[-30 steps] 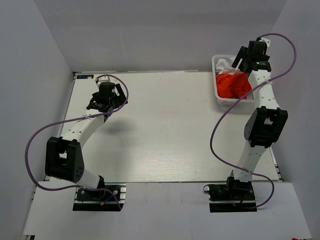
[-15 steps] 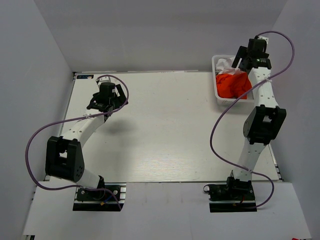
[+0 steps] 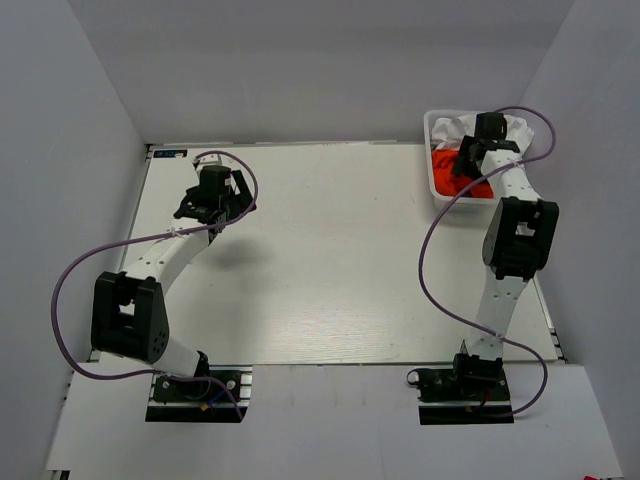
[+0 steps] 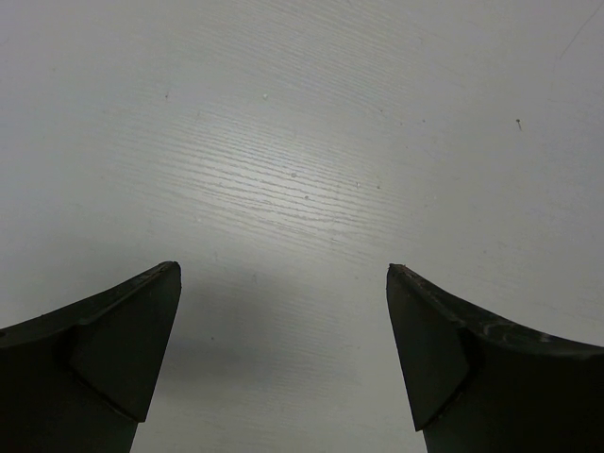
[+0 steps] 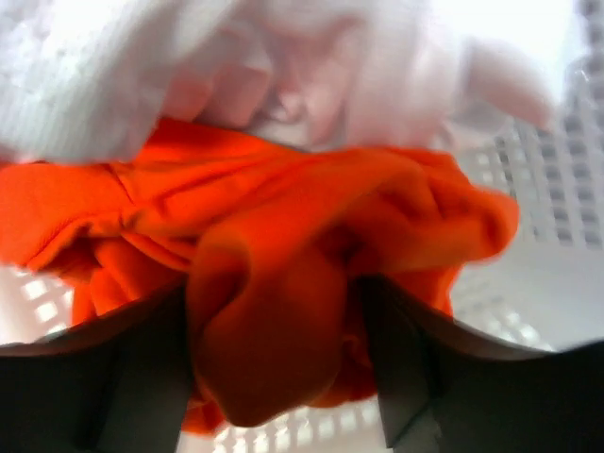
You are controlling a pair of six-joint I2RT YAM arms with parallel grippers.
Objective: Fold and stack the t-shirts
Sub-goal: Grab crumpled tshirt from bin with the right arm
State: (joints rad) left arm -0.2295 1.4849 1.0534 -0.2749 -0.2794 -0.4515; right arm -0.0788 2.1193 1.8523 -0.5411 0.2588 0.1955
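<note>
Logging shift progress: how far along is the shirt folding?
Done: nothing; no shirt lies on the table, folded or stacked. In hand: the right gripper, open, straddles a fold of the orange shirt in the basket, beside the white shirts. The left gripper hangs open over bare table. Left: all pulling out, folding, stacking.

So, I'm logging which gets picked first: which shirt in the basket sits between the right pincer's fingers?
The orange-red shirt: a fold of it bulges inside the right pincer, while the white cloth lies beyond it.
</note>
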